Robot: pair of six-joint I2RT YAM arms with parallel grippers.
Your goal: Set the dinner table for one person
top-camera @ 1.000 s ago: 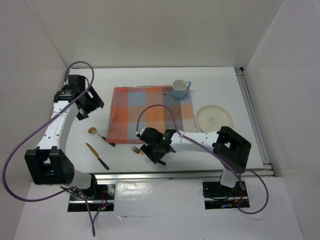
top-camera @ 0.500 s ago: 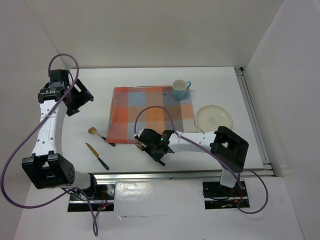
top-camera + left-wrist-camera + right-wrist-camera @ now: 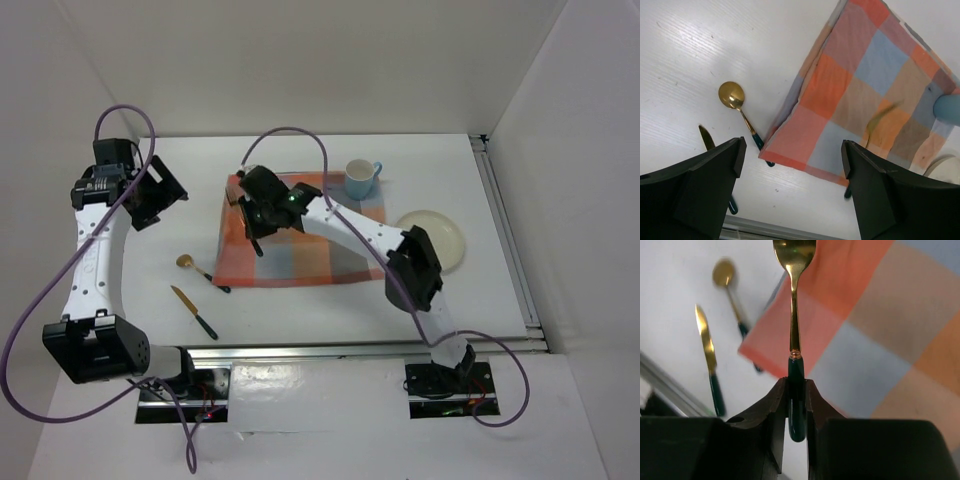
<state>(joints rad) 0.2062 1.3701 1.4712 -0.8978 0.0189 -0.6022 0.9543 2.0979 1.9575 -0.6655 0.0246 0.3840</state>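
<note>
My right gripper (image 3: 258, 222) is shut on the dark green handle of a gold fork (image 3: 794, 315) and holds it in the air over the left part of the orange-and-blue checked cloth (image 3: 310, 250). In the right wrist view the jaws (image 3: 796, 400) clamp the handle, tines pointing away. My left gripper (image 3: 160, 195) is open and empty, raised over the left side of the white dinner table (image 3: 300, 310); in its wrist view (image 3: 792, 152) nothing lies between the fingers. A gold spoon (image 3: 185, 262) and a gold knife (image 3: 190, 308) lie on the table left of the cloth.
A light blue cup (image 3: 362, 178) stands at the cloth's far right corner. A cream plate (image 3: 435, 235) lies right of the cloth, partly behind my right arm. An aluminium rail (image 3: 510, 250) runs along the table's right edge. White walls enclose the table.
My right gripper has lifted the fork from the table near the cloth's front edge and swung it back and left over the cloth. My left arm has risen a little.
</note>
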